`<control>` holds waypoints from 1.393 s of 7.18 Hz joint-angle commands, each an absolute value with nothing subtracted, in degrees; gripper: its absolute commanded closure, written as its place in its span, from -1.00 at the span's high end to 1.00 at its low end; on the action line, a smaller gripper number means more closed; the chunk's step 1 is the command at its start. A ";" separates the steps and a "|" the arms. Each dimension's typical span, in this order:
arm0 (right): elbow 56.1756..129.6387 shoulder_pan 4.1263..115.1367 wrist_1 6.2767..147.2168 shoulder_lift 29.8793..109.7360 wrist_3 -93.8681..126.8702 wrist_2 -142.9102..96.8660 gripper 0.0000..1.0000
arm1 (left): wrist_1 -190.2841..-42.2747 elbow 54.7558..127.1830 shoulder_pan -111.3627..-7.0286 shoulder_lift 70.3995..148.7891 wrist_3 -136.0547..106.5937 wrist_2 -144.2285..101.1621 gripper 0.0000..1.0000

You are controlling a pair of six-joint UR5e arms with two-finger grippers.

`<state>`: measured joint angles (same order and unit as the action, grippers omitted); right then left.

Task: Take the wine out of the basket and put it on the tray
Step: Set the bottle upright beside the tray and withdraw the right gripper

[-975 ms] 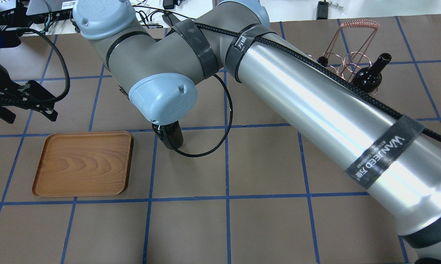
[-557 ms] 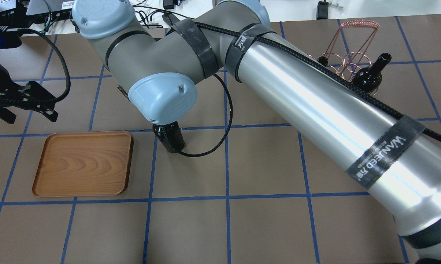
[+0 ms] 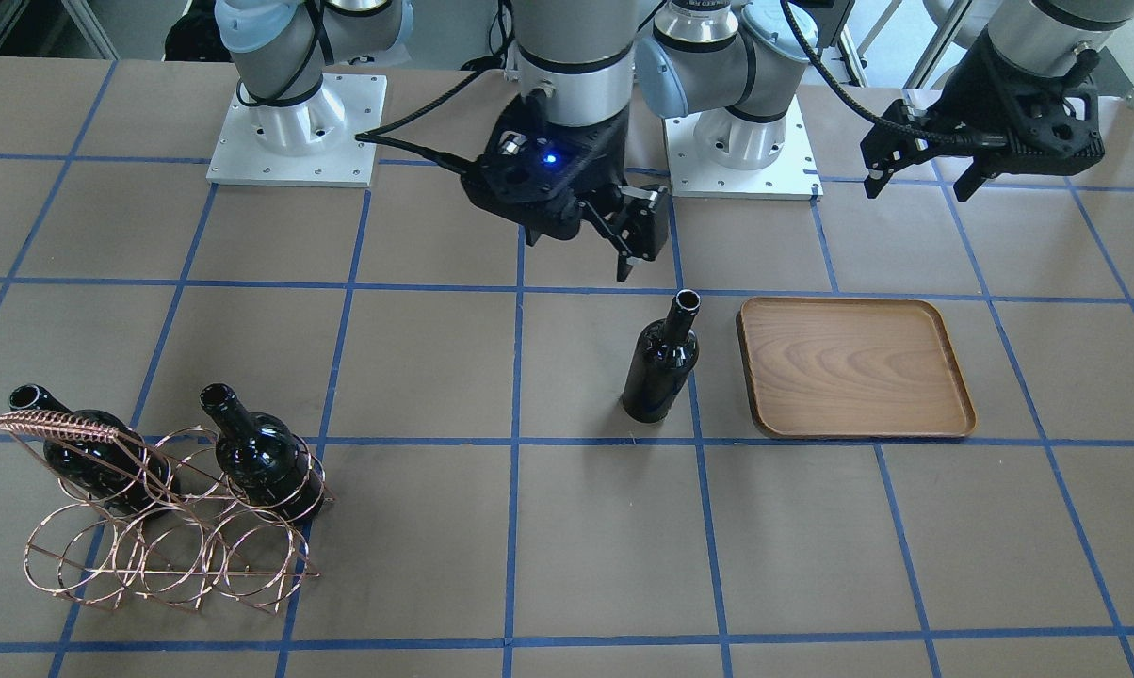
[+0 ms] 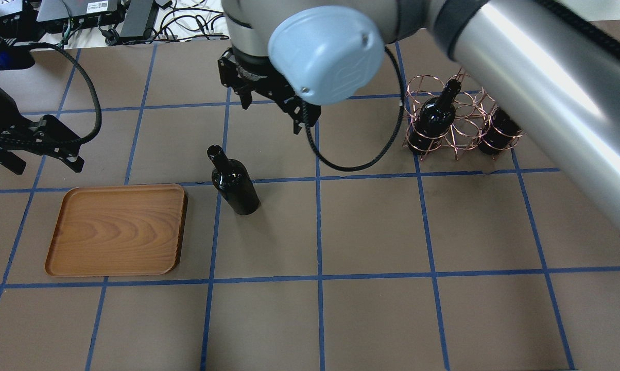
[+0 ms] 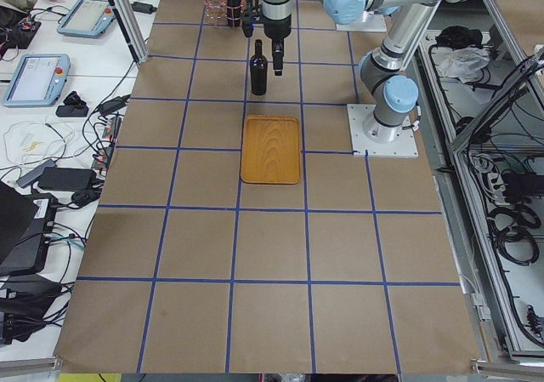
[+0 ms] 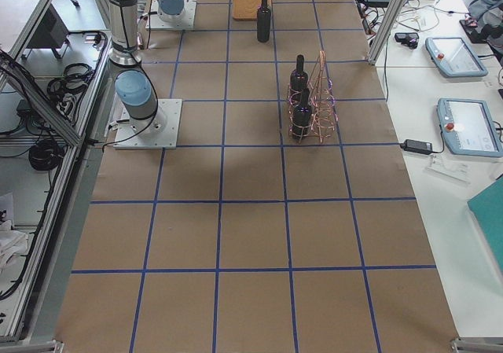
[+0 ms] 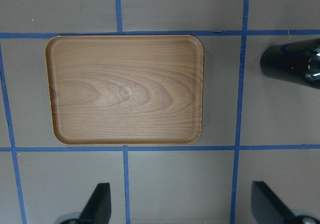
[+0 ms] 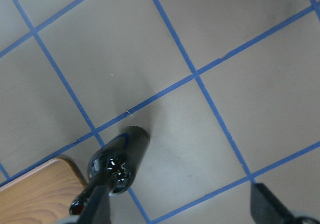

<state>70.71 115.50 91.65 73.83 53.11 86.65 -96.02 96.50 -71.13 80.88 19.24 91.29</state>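
Wine [image 4: 235, 183] upright on table [image 4: 372, 232], just beside tray [image 4: 117, 229], not on it. Glass: heavy, rigid, slick, breakable, tippy. Take it at the neck or shoulder, squarely. Above it, right gripper [image 3: 640, 264] spread, empty; left gripper [image 4: 42, 164] likewise.

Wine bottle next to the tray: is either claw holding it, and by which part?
Nothing is held. The wine bottle stands free; the right gripper and left gripper are both open, clear of it.

Both grippers aloft, jaws apart.
The right gripper [image 4: 271, 114] points down, fingers spread; the left gripper [image 4: 39, 164] likewise, spread wide.
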 commanded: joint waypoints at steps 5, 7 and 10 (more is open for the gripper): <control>82.59 94.06 81.03 91.29 5.13 89.74 0.99 | -88.90 96.50 -89.80 83.31 8.17 90.53 1.00; 84.20 92.73 84.18 92.72 3.26 89.30 1.00 | -85.53 96.42 -94.72 85.77 4.25 89.04 1.00; 84.37 92.99 88.16 92.99 0.88 89.74 1.00 | -82.99 96.77 -96.24 90.07 2.99 88.16 1.00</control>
<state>84.29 92.96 87.86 92.83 1.41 89.71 -84.61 96.61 -95.92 87.98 3.30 88.86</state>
